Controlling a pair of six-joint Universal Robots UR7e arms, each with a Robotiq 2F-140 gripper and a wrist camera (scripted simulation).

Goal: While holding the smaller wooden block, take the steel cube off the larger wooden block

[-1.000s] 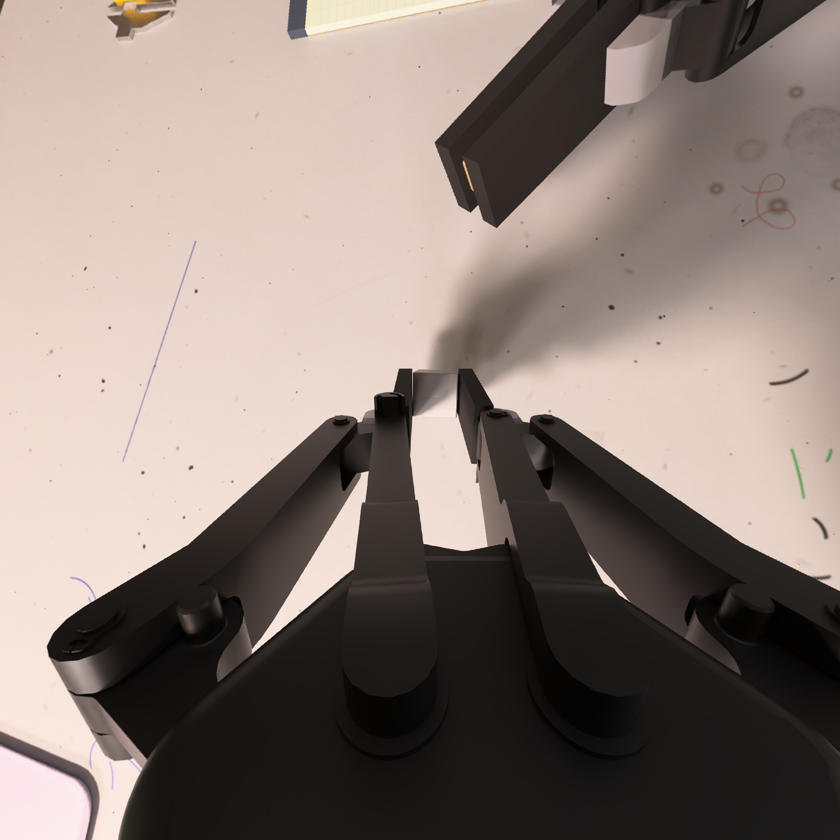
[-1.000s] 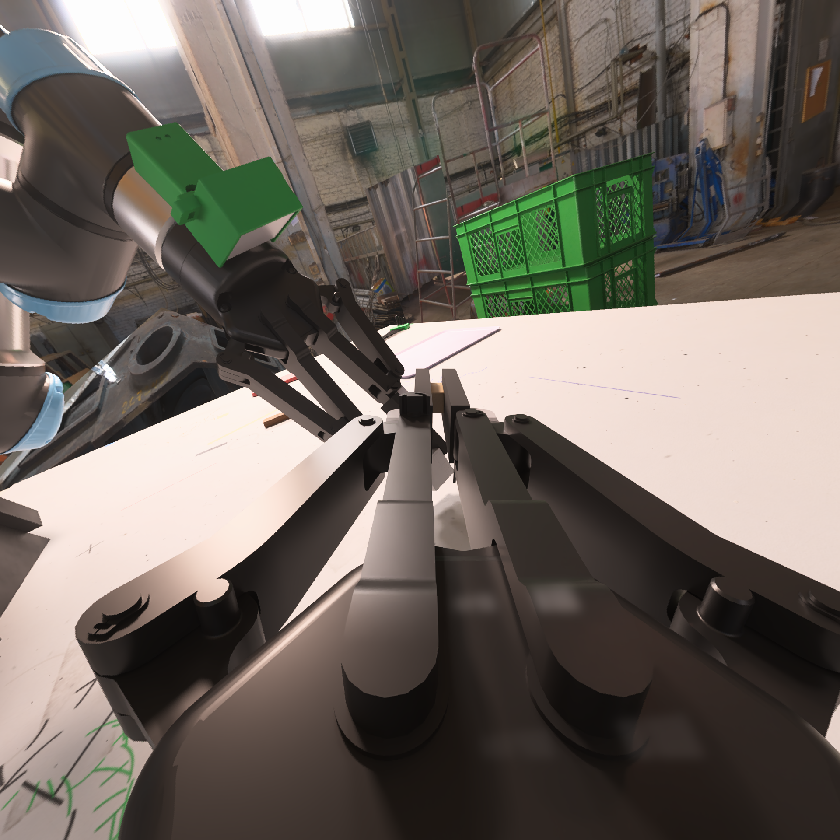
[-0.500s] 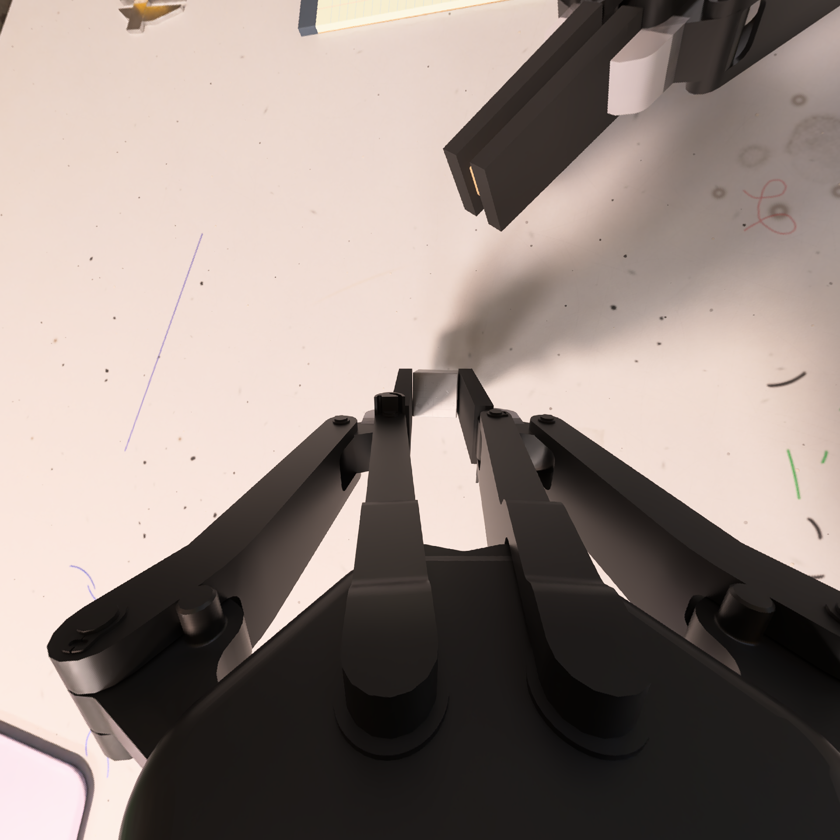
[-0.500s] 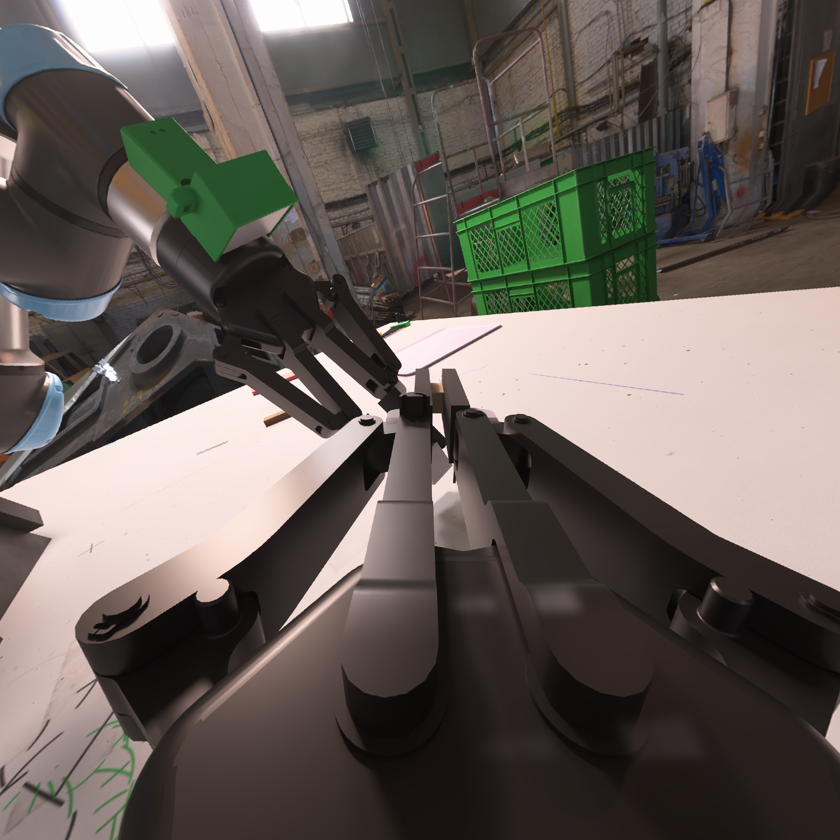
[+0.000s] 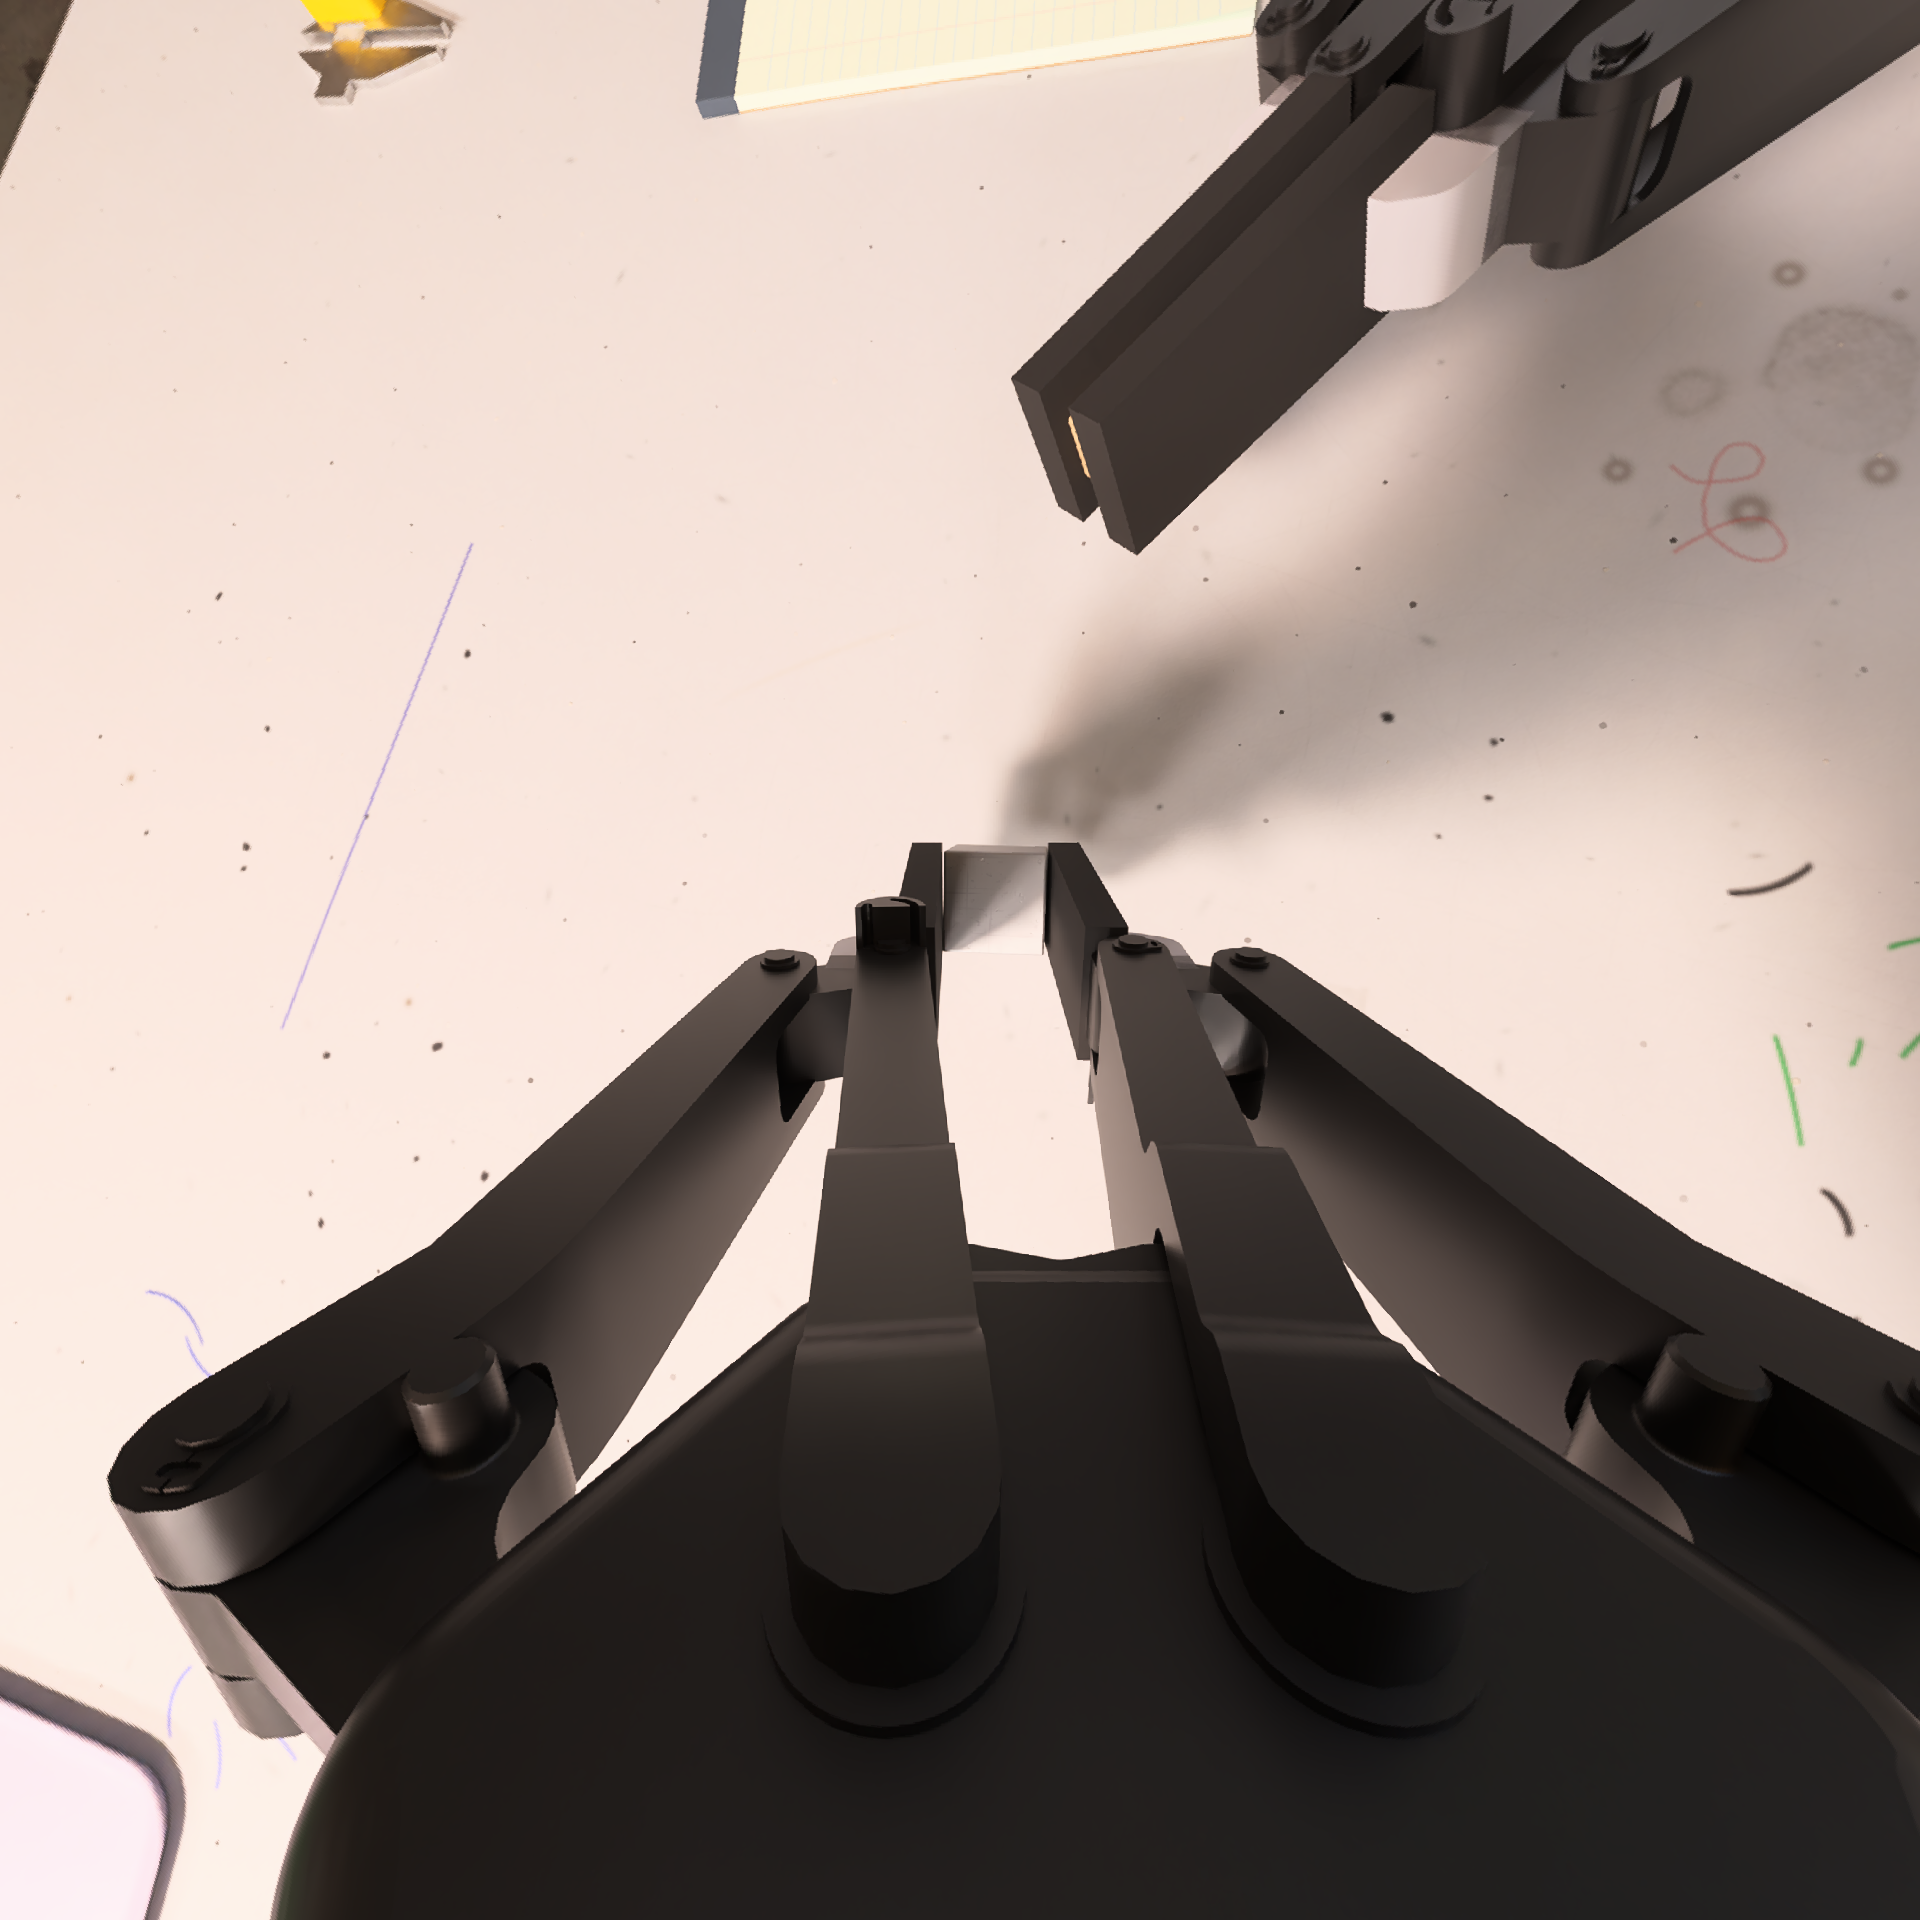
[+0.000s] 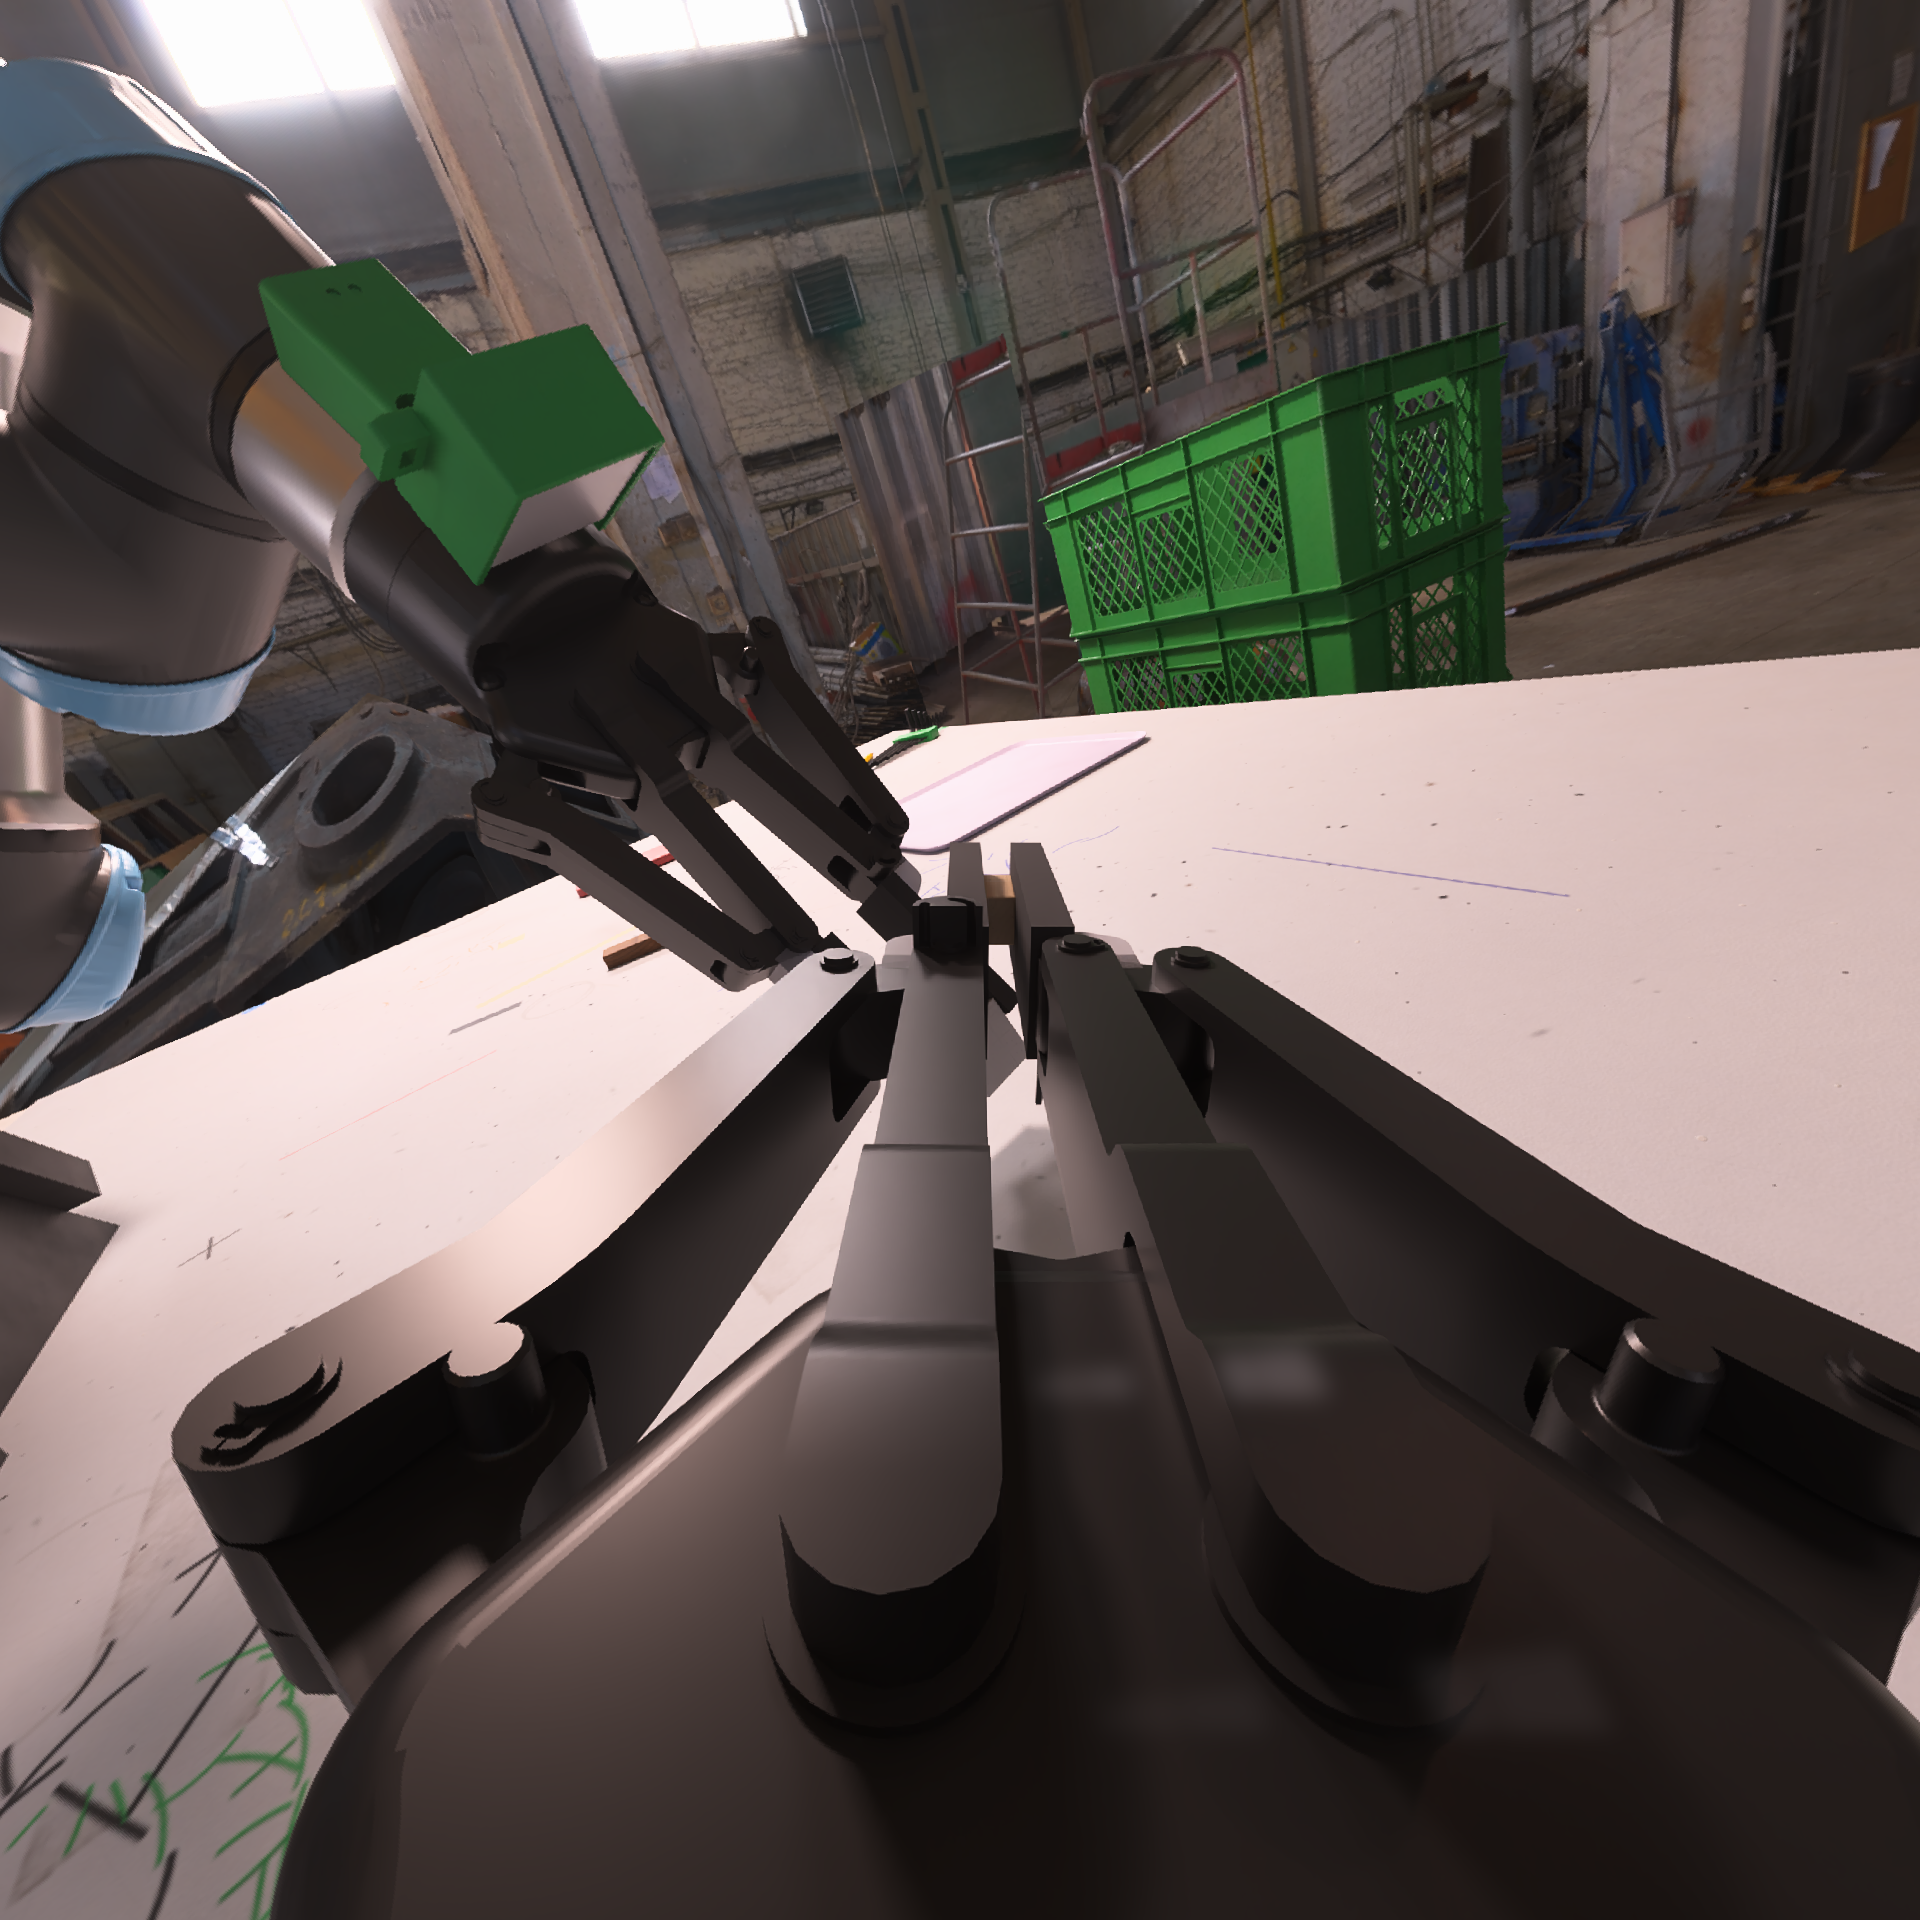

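Observation:
My left gripper (image 5: 992,862) is shut on the steel cube (image 5: 992,902), a small pale grey cube held above the white table (image 5: 623,520). My right gripper (image 6: 995,873) is shut on the smaller wooden block (image 6: 1000,894), of which only a thin tan sliver shows between the fingers. In the left wrist view the right gripper (image 5: 1081,488) hangs beyond and to the right of the cube, apart from it, with the block's end (image 5: 1077,454) showing. In the right wrist view the left gripper (image 6: 883,873) is close on the left. A brown wooden piece (image 6: 629,951) lies on the table behind it.
A yellow notepad (image 5: 987,52) and a small yellow object (image 5: 364,31) lie at the table's far side. A pale tray corner (image 5: 73,1808) is at the near left, also seen flat in the right wrist view (image 6: 1023,779). Green crates (image 6: 1288,551) stand beyond the table.
The left gripper has drifted only slightly with the cube in it. The right gripper holds nearly still. Both grips are unchanged.

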